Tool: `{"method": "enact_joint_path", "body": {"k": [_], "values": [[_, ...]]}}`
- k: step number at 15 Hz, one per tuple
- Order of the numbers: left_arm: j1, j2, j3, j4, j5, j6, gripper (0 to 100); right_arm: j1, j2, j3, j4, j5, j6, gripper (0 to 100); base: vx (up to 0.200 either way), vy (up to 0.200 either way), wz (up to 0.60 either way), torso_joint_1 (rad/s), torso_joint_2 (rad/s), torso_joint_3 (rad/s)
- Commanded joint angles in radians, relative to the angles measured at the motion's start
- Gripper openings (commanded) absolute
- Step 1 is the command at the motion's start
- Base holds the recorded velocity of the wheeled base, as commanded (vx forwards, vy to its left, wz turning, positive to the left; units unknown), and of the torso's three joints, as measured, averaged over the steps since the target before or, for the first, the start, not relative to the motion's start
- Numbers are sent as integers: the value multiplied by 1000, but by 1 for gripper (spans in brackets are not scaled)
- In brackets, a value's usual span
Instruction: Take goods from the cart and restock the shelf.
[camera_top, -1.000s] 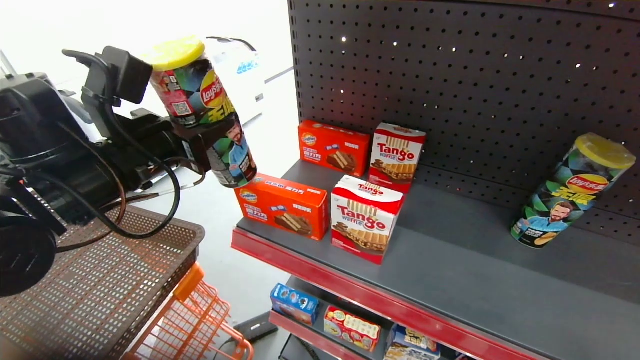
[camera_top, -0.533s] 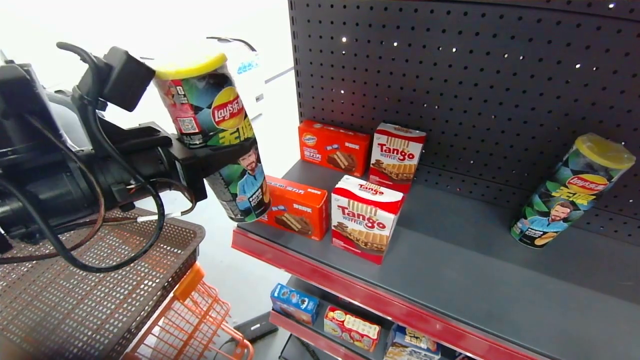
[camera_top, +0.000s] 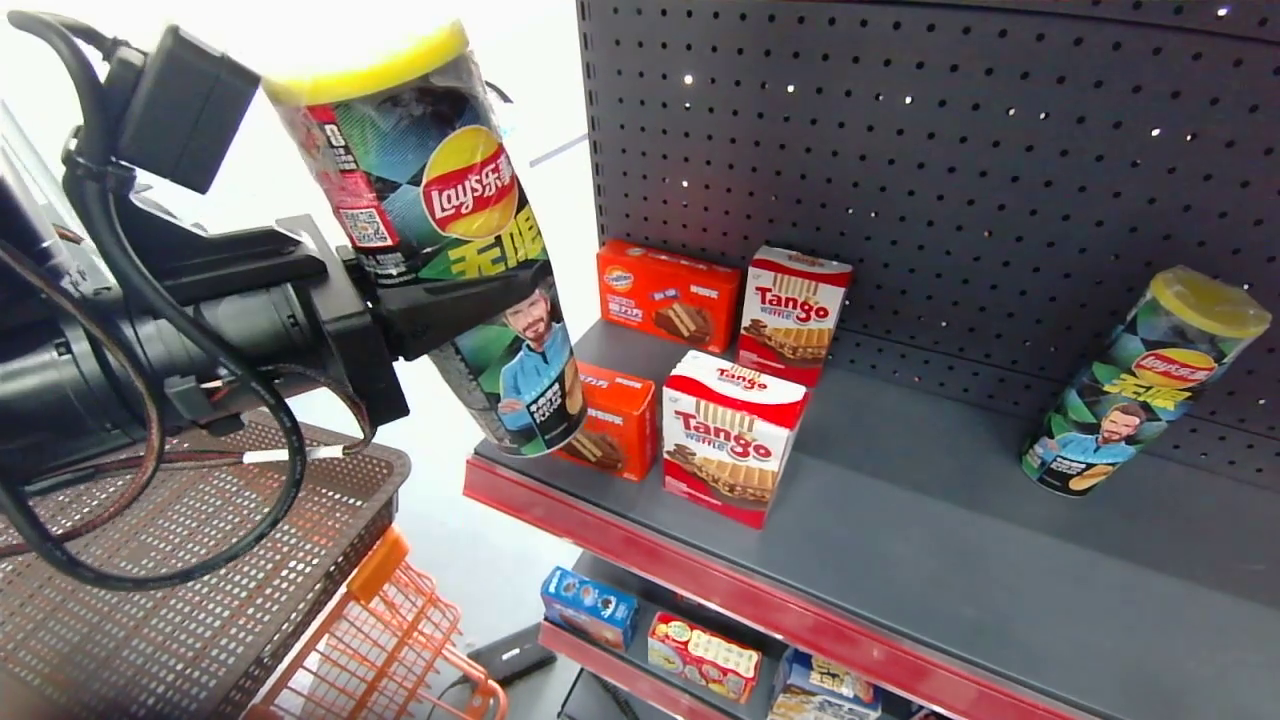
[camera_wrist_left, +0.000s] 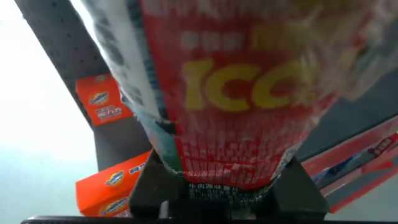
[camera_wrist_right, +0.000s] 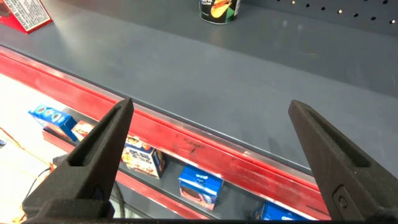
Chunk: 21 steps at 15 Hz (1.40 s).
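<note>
Tilted yel.-lidded chip can (camera_top: 470, 190)

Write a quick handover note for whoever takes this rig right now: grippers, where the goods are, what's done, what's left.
Left gripper: shut on a chip can, held tilted in the air by the left end of the shelf, near the cart.
Right gripper: fingers open, empty, over the shelf's front edge.
On the shelf: second chip can at the right by the pegboard; orange boxes and wafer boxes at the left.
Done: can is out of the cart.
Left: set it on the shelf, likely on the bare middle, then release.
</note>
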<state>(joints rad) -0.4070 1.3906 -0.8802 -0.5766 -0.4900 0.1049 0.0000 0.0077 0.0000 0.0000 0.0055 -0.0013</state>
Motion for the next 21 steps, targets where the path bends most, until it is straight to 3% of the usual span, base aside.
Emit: {"method": "enact_joint_path", "body": {"k": [1, 8, 12, 18, 21], "values": [[-22, -12, 15, -3, -13, -1, 0, 0, 2, 0, 0, 1, 0, 100, 0, 0, 0, 0, 0, 0], [-128, -38, 46, 0, -64, -7, 0, 0, 2, 0, 0, 4, 0, 100, 0, 0, 0, 0, 0, 0], [-138, -114, 104, 32, -67, -13, 0, 0, 2, 0, 0, 4, 0, 100, 0, 0, 0, 0, 0, 0], [-145, -111, 102, 30, -94, -11, 0, 0, 2, 0, 0, 4, 0, 100, 0, 0, 0, 0, 0, 0], [-190, -107, 109, 30, -94, -11, 0, 0, 2, 0, 0, 4, 0, 100, 0, 0, 0, 0, 0, 0]]}}
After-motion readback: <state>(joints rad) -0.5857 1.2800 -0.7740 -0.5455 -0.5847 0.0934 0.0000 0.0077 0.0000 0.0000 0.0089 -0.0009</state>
